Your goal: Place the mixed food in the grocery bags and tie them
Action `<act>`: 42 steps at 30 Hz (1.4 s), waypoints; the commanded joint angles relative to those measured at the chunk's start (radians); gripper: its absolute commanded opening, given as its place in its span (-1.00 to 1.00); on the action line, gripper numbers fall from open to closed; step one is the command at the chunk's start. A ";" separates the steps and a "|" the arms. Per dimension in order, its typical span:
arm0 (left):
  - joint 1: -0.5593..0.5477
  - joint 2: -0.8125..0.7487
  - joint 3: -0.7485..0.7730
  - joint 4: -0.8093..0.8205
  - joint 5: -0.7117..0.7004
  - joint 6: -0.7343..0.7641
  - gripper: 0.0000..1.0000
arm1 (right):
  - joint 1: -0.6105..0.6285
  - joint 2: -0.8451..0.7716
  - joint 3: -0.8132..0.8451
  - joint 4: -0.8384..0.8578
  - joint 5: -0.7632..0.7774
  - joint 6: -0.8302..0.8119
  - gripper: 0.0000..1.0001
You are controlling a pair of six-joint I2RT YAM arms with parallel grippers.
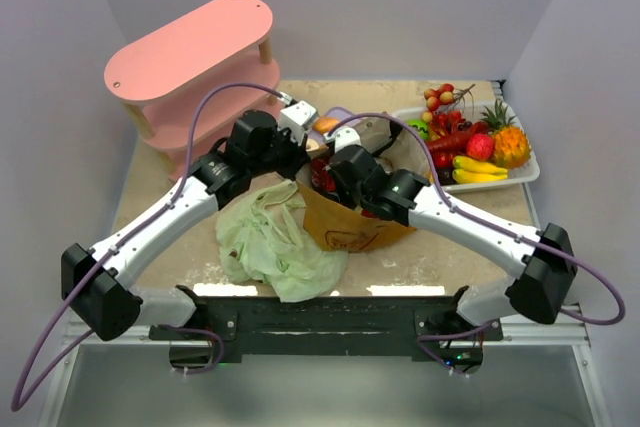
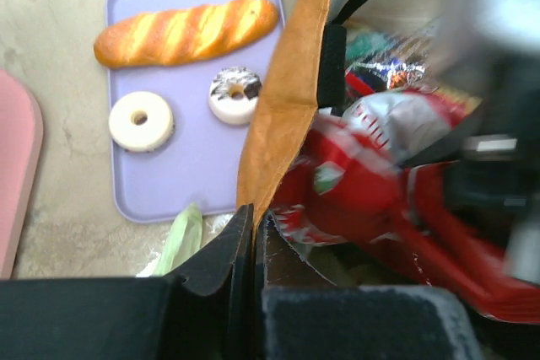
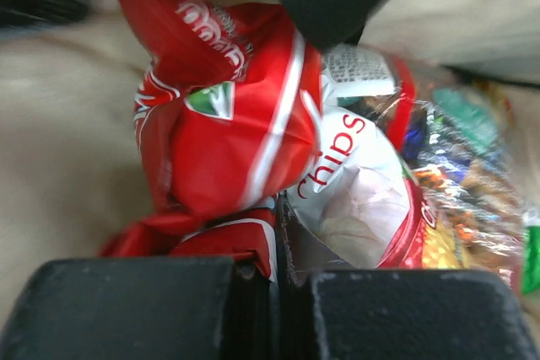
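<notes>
Left fingers (image 2: pixel 211 267) clamp the paper bag (image 2: pixel 291 82) rim; right fingers (image 3: pixel 143 309), reaching inside, clamp a red packet (image 3: pixel 219 141).

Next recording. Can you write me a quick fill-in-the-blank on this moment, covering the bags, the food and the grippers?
1. The left gripper is shut on the edge of the brown ___ bag.
2. On the lavender tray, the bread loaf lies beside ___ ring doughnuts.
3. The right gripper pinches a ___ chips packet.
4. The shelf at the table's back left is ___.

Missing words: paper; two; red; pink
</notes>
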 commanded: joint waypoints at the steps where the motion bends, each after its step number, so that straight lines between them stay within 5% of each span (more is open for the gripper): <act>1: 0.028 -0.145 0.020 0.094 -0.023 -0.017 -1.00 | -0.031 0.123 -0.068 -0.375 0.128 0.054 -1.00; 13: 0.160 -0.211 -0.032 0.206 0.141 -0.111 -1.00 | -0.068 0.051 -0.075 -0.322 -0.018 0.014 -0.89; 15: 0.160 -0.205 -0.035 0.200 0.143 -0.105 -1.00 | -0.066 0.017 -0.019 -0.341 -0.038 0.008 -0.60; 19: 0.161 -0.179 -0.038 0.200 0.167 -0.109 -1.00 | -0.063 -0.151 0.133 -0.363 -0.157 -0.003 0.39; 23: 0.161 -0.175 -0.044 0.205 0.167 -0.109 -1.00 | -0.064 -0.234 0.270 -0.350 -0.220 -0.006 0.82; 26: 0.163 -0.173 -0.047 0.208 0.161 -0.108 -1.00 | -0.069 -0.238 0.343 -0.399 -0.081 -0.022 0.97; 38: 0.161 -0.173 -0.050 0.208 0.140 -0.102 -1.00 | -0.296 -0.213 0.312 -0.399 0.135 -0.074 0.97; 41: 0.161 -0.181 -0.050 0.208 0.117 -0.097 -1.00 | -0.311 -0.202 0.272 -0.360 0.080 -0.080 0.78; 42: 0.161 -0.185 -0.050 0.208 0.108 -0.097 -1.00 | -0.314 -0.201 0.267 -0.346 0.041 -0.087 0.47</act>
